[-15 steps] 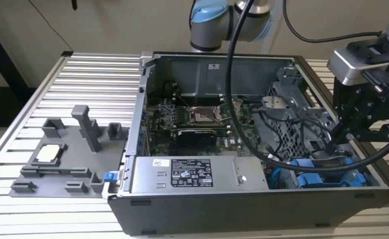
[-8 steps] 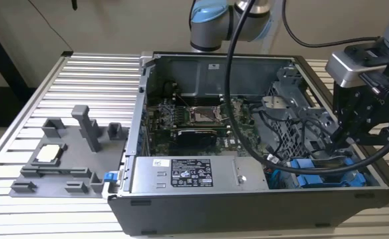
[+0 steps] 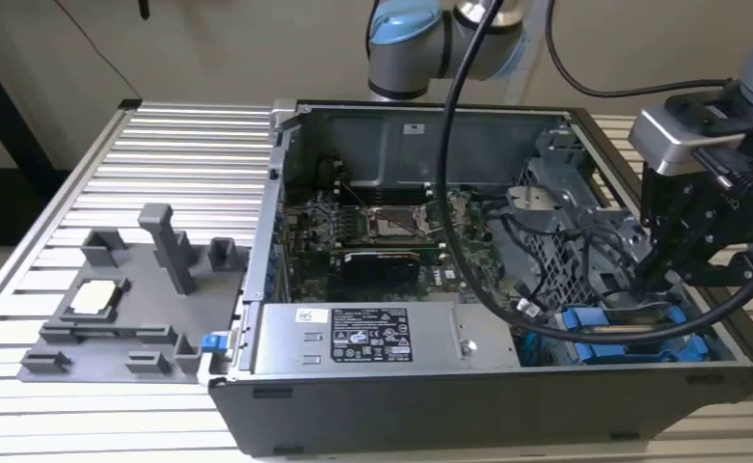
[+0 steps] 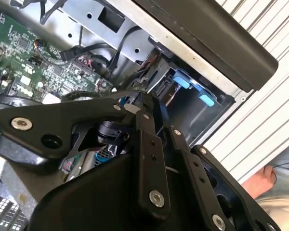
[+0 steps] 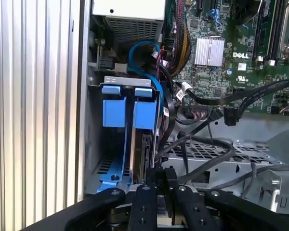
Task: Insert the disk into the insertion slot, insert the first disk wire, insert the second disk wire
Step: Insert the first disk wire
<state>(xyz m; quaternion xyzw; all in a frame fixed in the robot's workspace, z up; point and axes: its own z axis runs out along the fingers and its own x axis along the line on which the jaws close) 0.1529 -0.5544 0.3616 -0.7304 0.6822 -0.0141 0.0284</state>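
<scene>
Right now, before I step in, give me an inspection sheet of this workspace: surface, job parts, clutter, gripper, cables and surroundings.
Surface: slatted aluminium table, with the open computer case standing on it.
Job's things: the disk stands on edge inside the insertion slot, among blue fittings. I cannot tell whether its wires are plugged in.
Clutter: grey fixture tray on the exterior view's left, holding a pale square part.
Grippers: the gripper is low over the slot, at the disk's end.
Cables: loose black cables cross the case beside the slot; a blue cable loops near it.
Surroundings: plain wall behind, and what looks like a hand beside the table.
</scene>
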